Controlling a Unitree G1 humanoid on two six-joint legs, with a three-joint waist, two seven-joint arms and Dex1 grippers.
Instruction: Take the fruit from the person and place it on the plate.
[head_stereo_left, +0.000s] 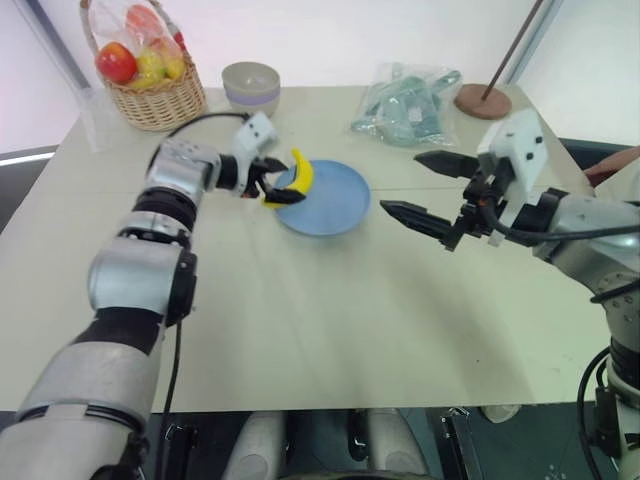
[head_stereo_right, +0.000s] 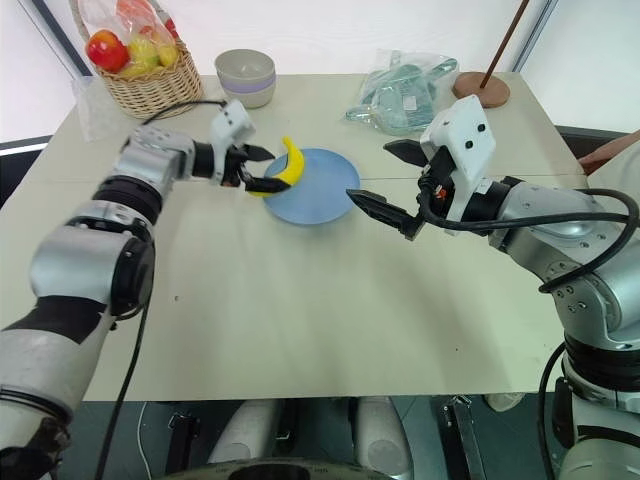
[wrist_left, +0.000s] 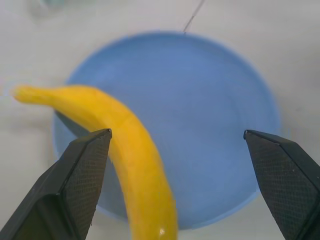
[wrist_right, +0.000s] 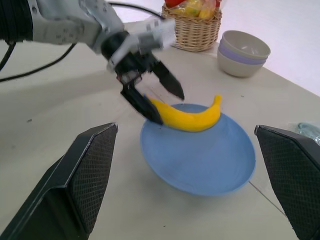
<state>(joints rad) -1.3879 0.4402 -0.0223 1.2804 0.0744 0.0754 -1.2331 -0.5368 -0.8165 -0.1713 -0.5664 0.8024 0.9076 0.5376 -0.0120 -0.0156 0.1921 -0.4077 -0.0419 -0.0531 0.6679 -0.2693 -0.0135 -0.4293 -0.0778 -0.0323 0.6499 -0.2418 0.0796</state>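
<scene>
Curved yellow banana (wrist_right: 186, 118) lies across light blue plate's (wrist_right: 210, 162) rim.

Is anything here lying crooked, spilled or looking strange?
Only slightly: the banana lies across the plate's left edge, one end overhanging the rim beside the open left gripper. Nothing looks spilled or broken.

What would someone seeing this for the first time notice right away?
The bright yellow banana lying along the left edge of the light blue plate at mid-table, with the open left gripper just above one end. To the right, the right gripper hovers open over the table.
</scene>
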